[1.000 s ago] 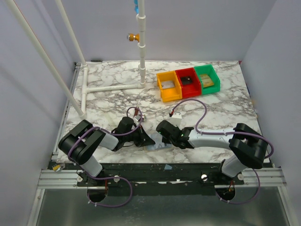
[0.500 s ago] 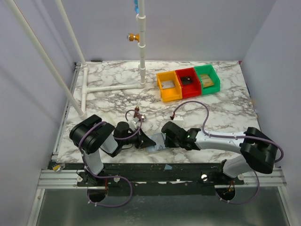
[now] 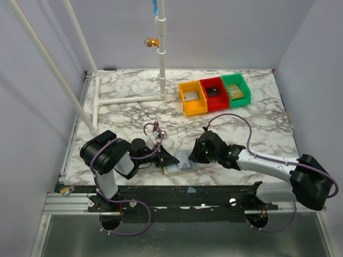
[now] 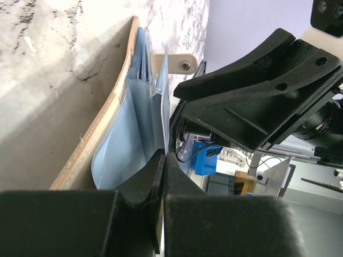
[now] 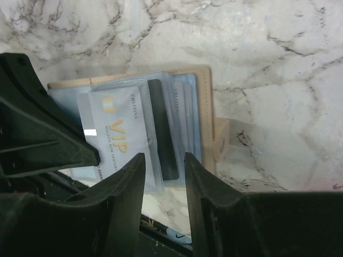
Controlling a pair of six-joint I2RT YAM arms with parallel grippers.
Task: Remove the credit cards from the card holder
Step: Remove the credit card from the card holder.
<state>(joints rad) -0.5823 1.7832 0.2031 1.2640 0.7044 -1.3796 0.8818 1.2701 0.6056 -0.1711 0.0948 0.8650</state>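
**Arms.** Two arms were in view, and both grippers met at one card holder [image 3: 180, 163] near the front edge of the marble table [image 3: 123, 112].

**Left gripper.** The left gripper [image 3: 170, 159] lay low over the table. The left wrist view showed its two fingers pressed together on a pale blue plastic sleeve of the card holder [image 4: 128, 134], so the left gripper [image 4: 163, 160] was clamped on the holder.

**Right gripper.** The right gripper [image 3: 195, 155] hung just beside the holder's right end. In the right wrist view its two fingers stood apart with nothing between them, so the right gripper [image 5: 162, 160] was released.

**Card holder.** The card holder [image 5: 208, 107] was held open just above the marble, with its tan cover beneath and a tan tab at the right edge. Several clear sleeves were fanned on the cover. Two cards could be counted:
- one grey card [image 5: 115, 134] printed "VIP";
- one card with a dark stripe [image 5: 161, 134].

Further card edges showed to the right, and their number could not be told.

**Bins.** Three bins stood in one touching row at the far right of the table: one yellow bin [image 3: 193, 97], one red bin [image 3: 213, 93] and one green bin [image 3: 236, 89].
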